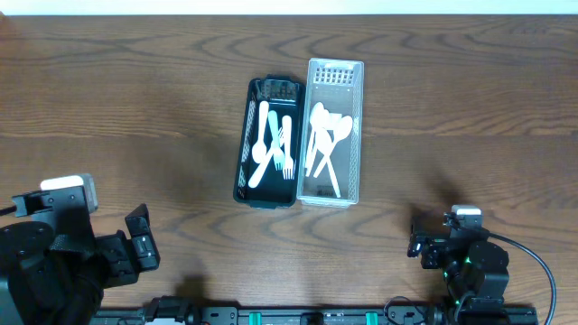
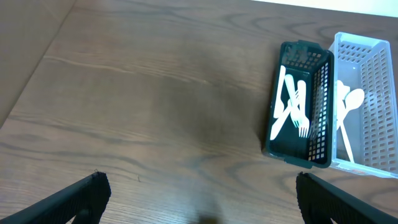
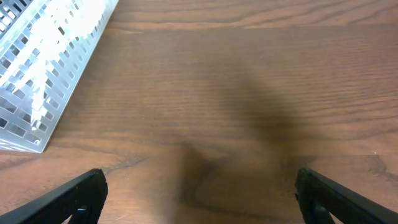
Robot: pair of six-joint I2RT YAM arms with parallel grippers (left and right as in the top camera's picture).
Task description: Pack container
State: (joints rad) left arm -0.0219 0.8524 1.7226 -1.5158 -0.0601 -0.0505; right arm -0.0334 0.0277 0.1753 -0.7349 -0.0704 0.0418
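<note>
A dark basket point(image 1: 275, 88) sits at the table's middle and holds white plastic forks and knives point(image 1: 274, 144). Right beside it, touching, is a white slotted basket point(image 1: 336, 74) with white spoons point(image 1: 323, 131). My left gripper point(image 1: 143, 239) rests near the front left, open and empty, well away from both baskets. In the left wrist view the gripper point(image 2: 202, 202) faces bare wood, with the dark basket point(image 2: 320, 118) and white basket point(image 2: 382, 81) ahead to the right. My right gripper point(image 1: 423, 239) is open at the front right. In the right wrist view the gripper point(image 3: 199, 202) is empty, with the white basket point(image 3: 43, 74) at the far left.
The wooden table point(image 1: 135, 108) stretches wide on both sides of the two baskets. The arm bases and a cable point(image 1: 533, 262) occupy the front edge. No loose cutlery shows on the table outside the baskets.
</note>
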